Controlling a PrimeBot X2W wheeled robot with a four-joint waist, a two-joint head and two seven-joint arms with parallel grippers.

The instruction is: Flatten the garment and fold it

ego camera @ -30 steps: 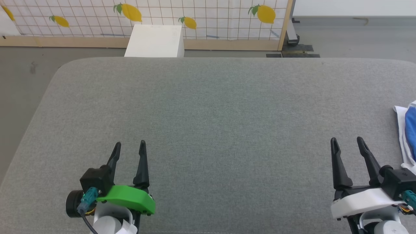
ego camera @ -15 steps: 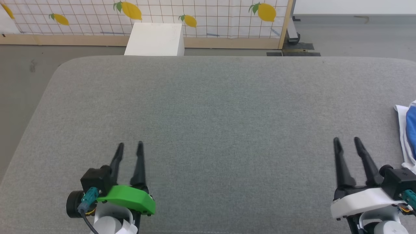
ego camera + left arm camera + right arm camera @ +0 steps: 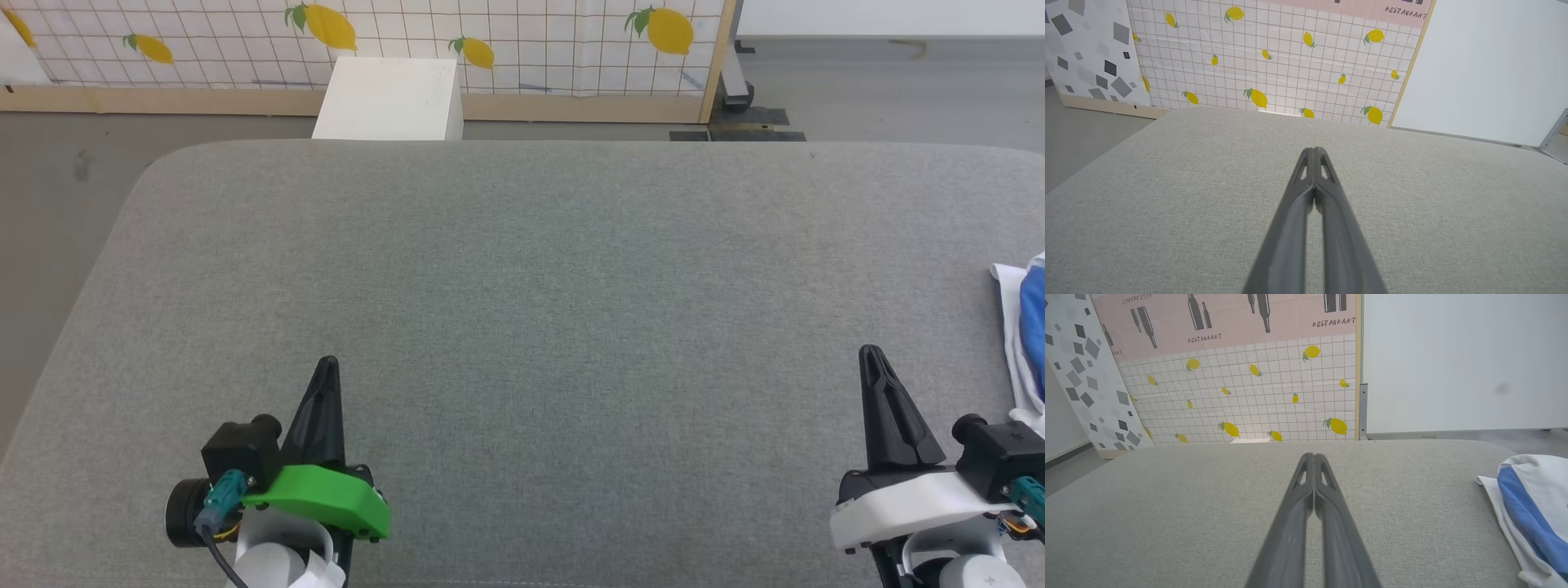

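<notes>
The garment [image 3: 1027,327] is a white and blue bunch at the far right edge of the grey padded table [image 3: 522,269], mostly cut off by the head view. In the right wrist view the garment [image 3: 1527,506] lies crumpled to the right of my fingers. My right gripper [image 3: 870,353] hovers near the front right, shut with nothing in it, a short way left of the cloth and apart from it. At the front left, my left gripper [image 3: 327,363] is also shut and empty. Both pairs of fingertips meet, left gripper [image 3: 1314,150] and right gripper [image 3: 1314,456].
A white box [image 3: 388,98] stands on the floor beyond the table's far edge. Behind it runs a lemon-patterned screen [image 3: 367,41] with a wooden frame. Grey floor borders the table on the left.
Both grippers have gone from open to shut on nothing. The arms and the garment have stayed in place; the camera shifted very slightly.
</notes>
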